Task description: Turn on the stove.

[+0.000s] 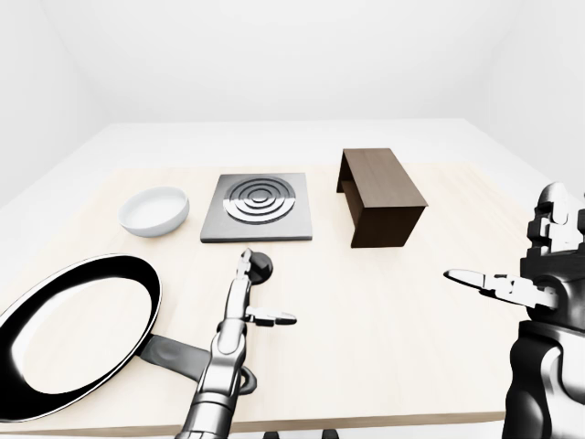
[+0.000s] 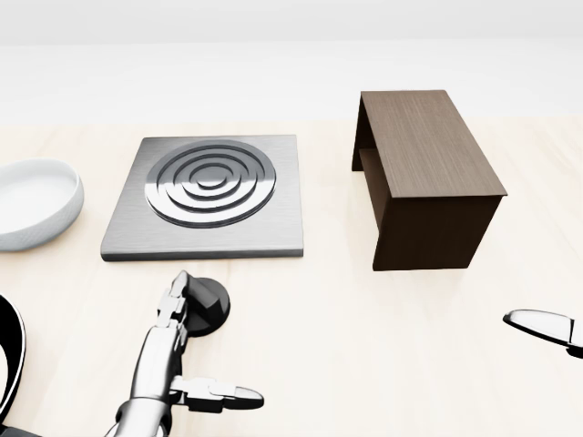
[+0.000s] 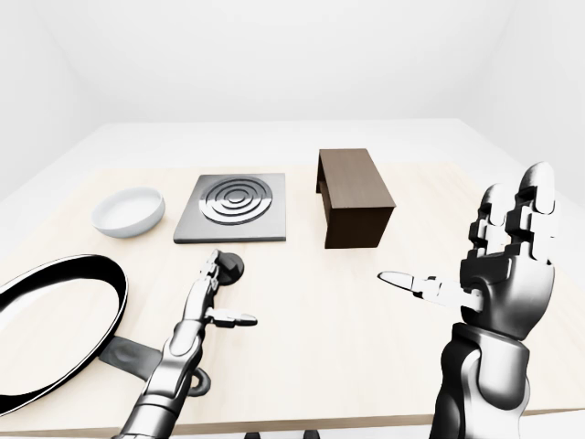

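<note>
The stove is a flat grey square plate with dark concentric rings, lying on the light wooden table at the upper left of the head view. Its black round knob sits on the table just below the plate. My left hand is open, its straight fingers reaching the knob's left edge and its thumb sticking out to the right. I cannot tell whether the fingers touch the knob. My right hand is open and empty, raised upright at the right, well away from the stove.
A dark brown wooden box-shelf stands right of the stove. A white bowl lies left of it. A large black frying pan lies at the lower left, its handle under my left forearm. The table's near edge runs along the bottom.
</note>
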{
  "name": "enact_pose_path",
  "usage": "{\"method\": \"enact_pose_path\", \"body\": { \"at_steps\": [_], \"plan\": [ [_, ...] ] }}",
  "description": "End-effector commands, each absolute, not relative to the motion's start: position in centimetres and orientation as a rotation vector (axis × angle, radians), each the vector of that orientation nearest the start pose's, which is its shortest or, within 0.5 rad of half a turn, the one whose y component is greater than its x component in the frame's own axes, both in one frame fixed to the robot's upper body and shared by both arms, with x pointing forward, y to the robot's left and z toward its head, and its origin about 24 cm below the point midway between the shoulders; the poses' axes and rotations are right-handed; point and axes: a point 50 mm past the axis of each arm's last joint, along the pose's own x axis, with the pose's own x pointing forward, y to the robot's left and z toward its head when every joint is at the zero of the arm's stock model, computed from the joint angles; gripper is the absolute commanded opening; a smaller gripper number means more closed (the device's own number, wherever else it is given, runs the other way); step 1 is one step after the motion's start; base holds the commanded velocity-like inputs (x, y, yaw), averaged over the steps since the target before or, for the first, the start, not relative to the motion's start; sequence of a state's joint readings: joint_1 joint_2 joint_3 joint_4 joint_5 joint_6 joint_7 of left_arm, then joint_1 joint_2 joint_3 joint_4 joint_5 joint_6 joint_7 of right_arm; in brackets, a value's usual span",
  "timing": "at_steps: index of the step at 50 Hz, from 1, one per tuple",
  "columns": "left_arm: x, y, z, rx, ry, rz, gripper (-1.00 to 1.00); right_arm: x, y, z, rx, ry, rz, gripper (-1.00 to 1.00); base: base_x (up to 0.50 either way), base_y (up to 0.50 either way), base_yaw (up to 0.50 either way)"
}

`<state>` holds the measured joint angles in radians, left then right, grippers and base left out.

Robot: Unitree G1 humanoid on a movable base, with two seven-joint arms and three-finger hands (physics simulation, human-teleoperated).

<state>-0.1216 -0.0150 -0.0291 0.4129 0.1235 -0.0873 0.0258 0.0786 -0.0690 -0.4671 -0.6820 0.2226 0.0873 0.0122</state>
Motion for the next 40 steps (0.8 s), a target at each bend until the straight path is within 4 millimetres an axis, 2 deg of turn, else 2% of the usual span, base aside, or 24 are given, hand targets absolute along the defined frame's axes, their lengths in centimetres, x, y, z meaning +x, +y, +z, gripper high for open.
{"method": "enact_pose_path", "body": {
  "at_steps": [1,12,18,23,28,40],
  "plan": [
    [25.9,11.4,-1.7,0.092,0.209,-0.145,1.0,18.3,-24.7,17.7,-0.022,-0.564,-0.352,1.0,0.0,0.0,0.0],
    [25.9,11.2,-2.4,0.102,0.241,-0.147,1.0,18.3,-24.7,17.7,-0.022,-0.562,-0.352,1.0,0.0,0.0,0.0],
    [26.3,10.8,-1.4,0.102,0.198,-0.153,1.0,18.4,-24.7,17.6,-0.021,-0.559,-0.352,1.0,0.0,0.0,-0.01],
    [26.4,10.7,-1.6,0.105,0.207,-0.157,1.0,18.4,-24.8,17.6,-0.019,-0.555,-0.353,1.0,0.01,0.0,-0.01],
    [26.5,10.3,-0.9,0.099,0.174,-0.163,1.0,18.3,-24.8,17.6,-0.019,-0.557,-0.354,1.0,0.0,0.0,-0.01],
    [25.6,8.9,0.3,0.096,0.114,-0.212,1.0,18.2,-24.8,17.7,-0.019,-0.562,-0.355,1.0,0.0,0.0,0.0]
  ]
}}
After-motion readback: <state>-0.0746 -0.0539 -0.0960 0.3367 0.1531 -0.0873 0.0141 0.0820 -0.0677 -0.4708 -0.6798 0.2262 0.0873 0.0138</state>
